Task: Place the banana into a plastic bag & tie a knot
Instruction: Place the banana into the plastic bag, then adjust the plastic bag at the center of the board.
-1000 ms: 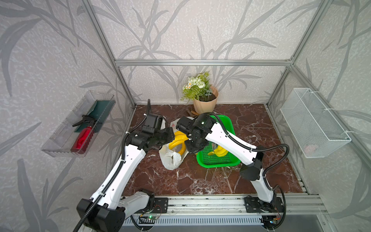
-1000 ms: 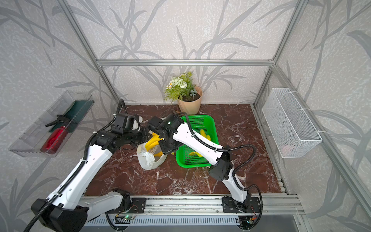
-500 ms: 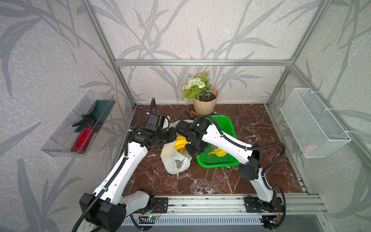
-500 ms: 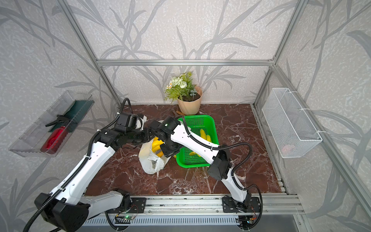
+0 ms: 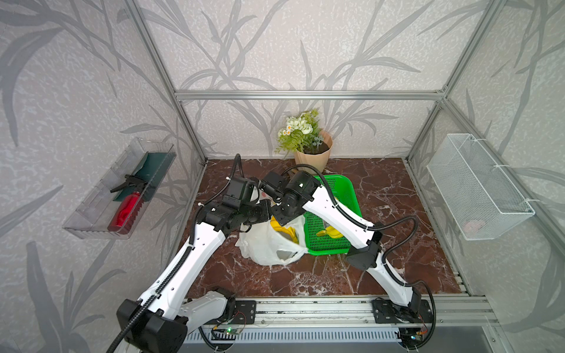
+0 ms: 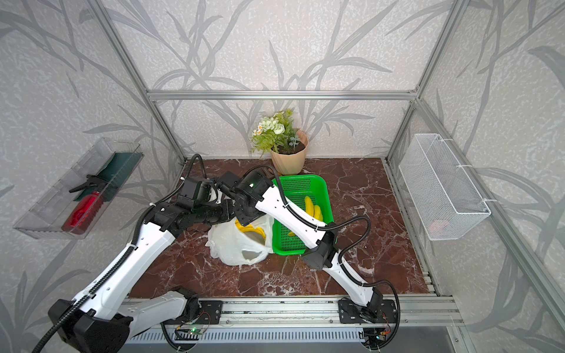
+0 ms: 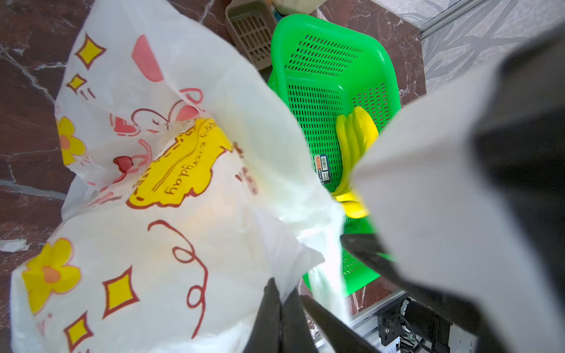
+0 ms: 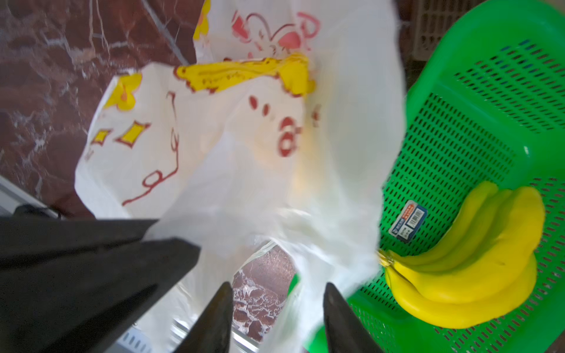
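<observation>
the bag (image 5: 269, 247) sits slumped on the table (image 5: 397, 195), mouth up and gaping, pressed against the left side of the green basket (image 5: 345, 189). in both top views a banana (image 5: 278, 227) shows yellow in that mouth, so i judge the first half of the job done: the fruit is inside, though it rides high near the opening rather than down at the bottom.

my left gripper (image 7: 286, 293) is shut tight on the bag's rim, pinching the thin film and holding that side up. my right gripper (image 8: 278, 299) hangs just above the opening with its jaws partly apart; i see marble between them and nothing pinched, though bag film lies close beside one finger (image 8: 336, 318).

what is left is the whole second half. no knot is tied, and i cannot make out either handle loop clearly in the crumpled film. i think both handles must be found, gathered and crossed before anything can be tied.

further out, a spare bunch (image 8: 467, 259) lies in the basket, and a flower pot (image 5: 312, 152) stands at the far side.
</observation>
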Controlling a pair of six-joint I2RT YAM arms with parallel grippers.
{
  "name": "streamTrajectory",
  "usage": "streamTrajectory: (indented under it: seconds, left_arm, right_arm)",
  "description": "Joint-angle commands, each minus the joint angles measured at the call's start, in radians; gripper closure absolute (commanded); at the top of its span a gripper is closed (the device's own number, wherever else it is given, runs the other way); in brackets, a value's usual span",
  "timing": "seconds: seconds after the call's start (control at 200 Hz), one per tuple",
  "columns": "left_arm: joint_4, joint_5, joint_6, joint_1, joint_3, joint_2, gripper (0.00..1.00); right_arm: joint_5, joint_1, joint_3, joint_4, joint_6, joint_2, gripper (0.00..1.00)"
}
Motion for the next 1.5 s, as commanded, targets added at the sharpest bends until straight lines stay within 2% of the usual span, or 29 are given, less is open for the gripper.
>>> streamTrajectory:
  seconds: [0.0, 0.08, 0.17, 0.25, 0.28, 0.38, 0.495, 0.65, 0.805, 0.925, 1.005, 1.11, 1.15, 1.2, 1.275, 1.415, 1.455, 1.495]
  left_arm:
    - [-0.012, -0.019, -0.012, 0.010, -0.010, -0.019, 1.00]
    - [-0.015, -0.018, -0.015, 0.013, -0.014, -0.025, 1.00]
    - [-0.021, 0.003, -0.019, 0.013, -0.018, -0.023, 1.00]
    - [-0.045, 0.023, -0.019, 0.011, -0.018, -0.019, 0.77]
    - [-0.063, 0.023, -0.016, 0.009, -0.016, -0.020, 0.68]
    - [-0.135, -0.011, 0.000, -0.018, 0.013, -0.051, 0.42]
    - [-0.171, -0.031, 0.008, -0.074, 0.040, -0.119, 0.28]
    - [-0.177, 0.032, -0.007, -0.185, 0.023, -0.210, 0.28]
    - [-0.129, 0.047, -0.107, -0.332, -0.111, -0.303, 0.28]
    - [-0.043, -0.071, -0.186, -0.490, -0.192, -0.335, 0.28]
    - [-0.020, -0.210, -0.202, -0.610, -0.224, -0.327, 0.27]
    - [0.035, -0.375, -0.216, -0.765, -0.267, -0.302, 0.26]
    - [0.068, -0.433, -0.227, -0.820, -0.286, -0.289, 0.21]
    - [0.094, -0.524, -0.243, -0.890, -0.300, -0.261, 0.16]
    - [0.100, -0.667, -0.264, -0.983, -0.295, -0.207, 0.14]
    - [0.075, -0.831, -0.281, -1.060, -0.257, -0.048, 0.09]
    - [0.062, -0.858, -0.291, -1.072, -0.236, 0.002, 0.08]
    - [0.033, -0.903, -0.320, -1.083, -0.216, 0.050, 0.08]
  right_arm:
    - [0.110, -0.005, -0.002, -0.155, -0.027, -0.085, 0.45]
    - [0.176, -0.005, -0.092, -0.158, -0.005, -0.155, 0.40]
    - [0.207, -0.005, -0.322, -0.067, -0.023, -0.278, 0.33]
    - [0.179, -0.005, -0.584, 0.041, -0.013, -0.392, 0.31]
    - [0.147, -0.037, -0.669, 0.082, -0.004, -0.427, 0.31]
    - [0.013, -0.039, -0.887, 0.211, -0.003, -0.519, 0.31]
    - [-0.142, -0.039, -0.987, 0.304, 0.002, -0.542, 0.31]
    - [-0.272, -0.041, -1.052, 0.420, 0.049, -0.511, 0.31]
    - [-0.377, -0.050, -1.003, 0.469, 0.111, -0.441, 0.30]
    - [-0.425, -0.070, -1.002, 0.471, 0.173, -0.413, 0.30]
    - [-0.457, -0.082, -1.029, 0.468, 0.215, -0.410, 0.31]
    - [-0.503, -0.094, -1.086, 0.504, 0.284, -0.409, 0.40]
    - [-0.514, -0.097, -1.098, 0.523, 0.299, -0.409, 0.44]
    - [-0.521, -0.103, -1.105, 0.541, 0.311, -0.410, 0.54]
    - [-0.518, -0.113, -1.098, 0.545, 0.323, -0.410, 0.71]
    - [-0.531, -0.136, -1.118, 0.551, 0.345, -0.432, 0.95]
    - [-0.532, -0.139, -1.130, 0.558, 0.352, -0.444, 1.00]
    - [-0.534, -0.144, -1.138, 0.560, 0.357, -0.457, 1.00]
